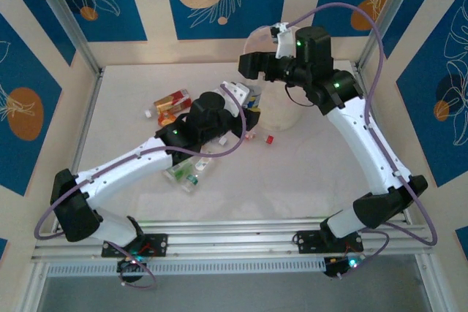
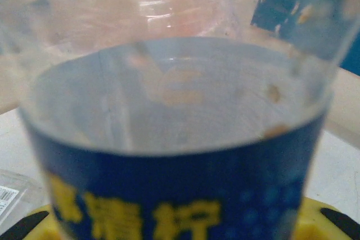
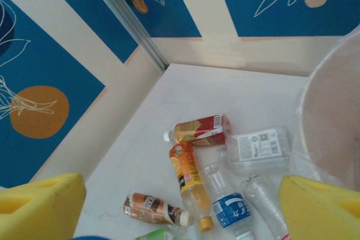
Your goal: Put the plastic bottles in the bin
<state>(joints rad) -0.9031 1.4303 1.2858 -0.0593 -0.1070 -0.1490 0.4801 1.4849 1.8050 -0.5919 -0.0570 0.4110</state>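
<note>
Closest to the left wrist lens, a clear plastic bottle with a blue band label printed in yellow (image 2: 174,111) is held in the left pincer (image 2: 178,220), whose 2 yellow pads (image 2: 312,220) are clamped on its sides. From above, this bottle is just left of the round white bin lined with a thin translucent bag (image 1: 284,116). It is touching or almost touching the bin's wall; I cannot tell which. The step in hand looks like a handover to the right pincer, with the pass not yet made.

To do it well, first hold the bottle up to the right pincer. Then wait until the right pads have closed on it, and only then part the left pads and let the right pincer take it to the bin. The bag looks loose and could snag or drag if the bottle brushes it. A thin-walled bottle may spring sideways when let go, so release low and centred.

The right pincer (image 3: 180,209) stands wide open with nothing between its pads, hovering above the bin's far-left side. That is close to the left arm, so a clash is the main risk. Below it, at least 5 other bottles lie on the white surface (image 1: 329,180) left of the bin, among them a red-labelled bottle (image 3: 199,129) and an orange-labelled bottle (image 3: 188,175).
</note>
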